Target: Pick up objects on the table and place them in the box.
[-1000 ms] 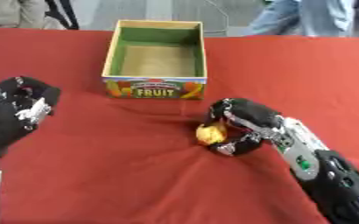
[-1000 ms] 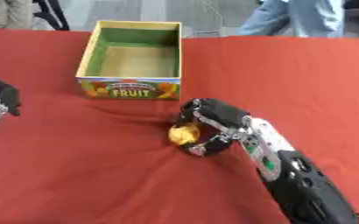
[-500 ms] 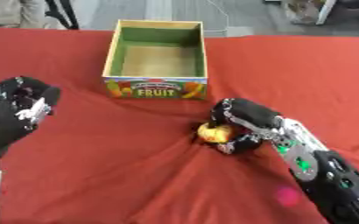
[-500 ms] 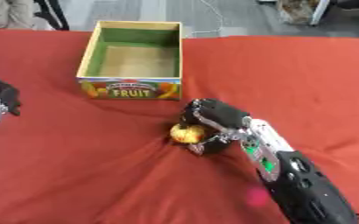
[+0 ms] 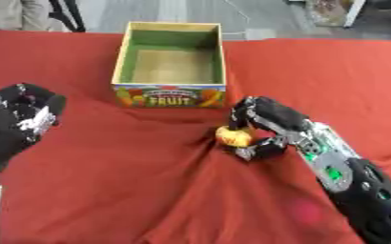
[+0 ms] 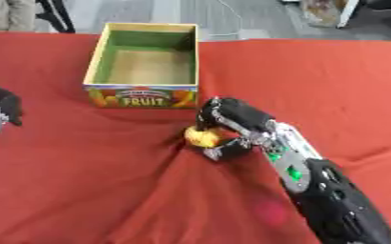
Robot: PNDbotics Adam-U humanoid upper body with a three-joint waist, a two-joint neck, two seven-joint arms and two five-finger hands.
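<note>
A small yellow and red round object (image 5: 233, 136) is held just over the red cloth, in front of the box's right corner. My right hand (image 5: 268, 125) is curled round it from the right, fingers above and thumb below. The cloth is bunched into folds under it. The open cardboard box (image 5: 121, 62) has green inner walls, a tan floor and a "FRUIT" print on its front; nothing shows inside. My left hand (image 5: 19, 119) hovers at the left edge, fingers relaxed, holding nothing.
The red tablecloth (image 5: 132, 190) covers the whole table and wrinkles toward my right hand. A grey floor and furniture legs (image 5: 65, 14) lie beyond the far edge.
My right hand has closed further on the round object and lifted it slightly, and the cloth has wrinkled more. My left hand has barely moved.
</note>
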